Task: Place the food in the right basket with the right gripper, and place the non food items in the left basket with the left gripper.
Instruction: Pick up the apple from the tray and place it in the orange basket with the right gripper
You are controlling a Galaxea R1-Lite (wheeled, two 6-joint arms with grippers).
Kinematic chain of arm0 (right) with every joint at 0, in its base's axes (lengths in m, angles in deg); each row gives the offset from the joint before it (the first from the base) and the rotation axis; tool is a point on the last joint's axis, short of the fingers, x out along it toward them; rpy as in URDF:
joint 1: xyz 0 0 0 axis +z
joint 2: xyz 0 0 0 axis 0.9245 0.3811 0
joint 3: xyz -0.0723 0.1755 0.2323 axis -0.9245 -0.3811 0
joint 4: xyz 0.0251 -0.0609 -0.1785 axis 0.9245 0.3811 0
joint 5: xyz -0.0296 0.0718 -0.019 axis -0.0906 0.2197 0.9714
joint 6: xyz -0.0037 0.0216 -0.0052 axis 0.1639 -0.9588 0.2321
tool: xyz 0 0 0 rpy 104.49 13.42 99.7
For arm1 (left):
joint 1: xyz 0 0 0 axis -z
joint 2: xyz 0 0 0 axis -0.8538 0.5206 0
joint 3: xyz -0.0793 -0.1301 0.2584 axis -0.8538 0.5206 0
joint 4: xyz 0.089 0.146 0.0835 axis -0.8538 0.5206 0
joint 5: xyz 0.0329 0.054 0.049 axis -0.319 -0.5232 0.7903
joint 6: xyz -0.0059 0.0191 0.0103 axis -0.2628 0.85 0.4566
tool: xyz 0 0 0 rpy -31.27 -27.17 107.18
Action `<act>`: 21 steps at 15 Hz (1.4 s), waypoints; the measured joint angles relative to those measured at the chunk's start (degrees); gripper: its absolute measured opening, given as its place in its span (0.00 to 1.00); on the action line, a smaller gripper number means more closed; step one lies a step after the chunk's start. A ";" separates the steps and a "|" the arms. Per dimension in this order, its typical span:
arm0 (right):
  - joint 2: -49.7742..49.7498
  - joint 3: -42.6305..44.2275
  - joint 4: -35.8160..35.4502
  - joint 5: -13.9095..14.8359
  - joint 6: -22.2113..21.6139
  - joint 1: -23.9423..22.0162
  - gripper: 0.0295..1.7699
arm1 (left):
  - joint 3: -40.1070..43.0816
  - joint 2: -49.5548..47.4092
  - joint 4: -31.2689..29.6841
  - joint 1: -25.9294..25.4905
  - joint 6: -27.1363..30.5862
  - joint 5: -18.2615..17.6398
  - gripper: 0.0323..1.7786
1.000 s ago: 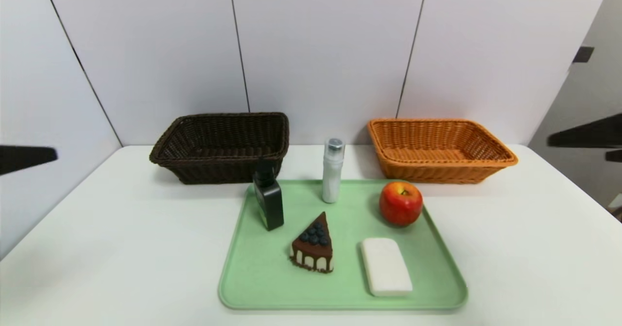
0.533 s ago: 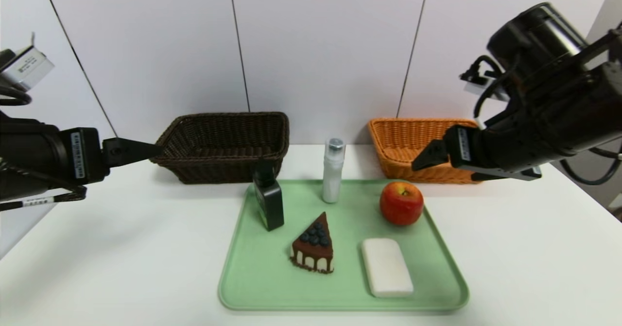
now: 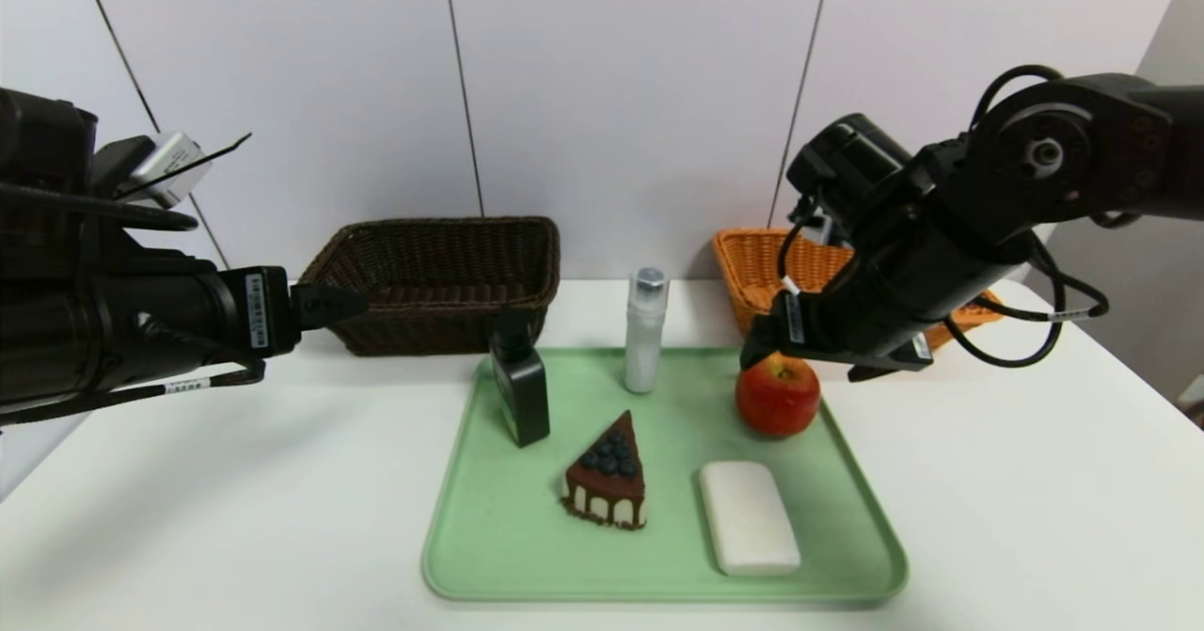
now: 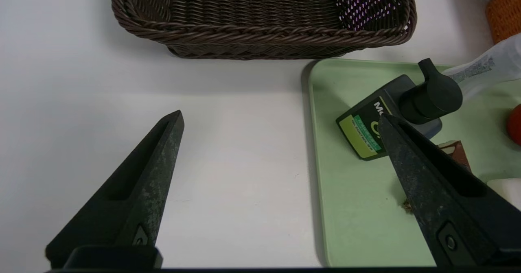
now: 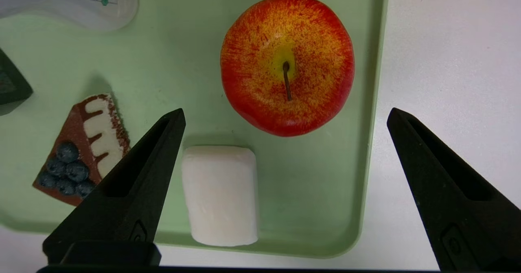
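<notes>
Soap [image 3: 749, 516] is seen near the tray's [image 3: 489, 556] front right corner, with the cake slice [image 3: 607, 473] beside it toward the middle. Farther back the apple [image 3: 776, 393] sits by the tray's right edge, the dark pump bottle [image 3: 519, 382] at the back left, and the white bottle [image 3: 644, 331] at the back edge.

Both baskets lie behind the tray, brown [image 3: 433, 278] to the left, orange [image 3: 767, 269] to the right, nothing seen inside them.

The right gripper [image 3: 764, 341] is held just above the apple, fingers spread wide and empty; the apple lies ahead of the gap, not yet between them. A slip or roll is likely if the fingers close off-centre on the round fruit.

The left gripper [image 3: 329, 305] is open too, over the table well left of the tray, nearest the pump bottle, which could be toppled by a low approach.
</notes>
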 joint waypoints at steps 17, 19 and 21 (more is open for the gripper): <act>8.98 1.62 -0.56 2.86 -0.46 -0.30 0.70 | -0.09 -2.26 0.44 2.18 -1.18 0.23 0.95; 9.20 1.71 -0.61 2.90 -0.48 -0.30 0.68 | 0.02 -2.67 0.66 2.18 -1.16 0.26 0.95; 8.97 1.95 -0.39 2.43 -0.57 -0.06 0.67 | -0.02 -3.17 2.49 2.16 -1.10 0.17 0.95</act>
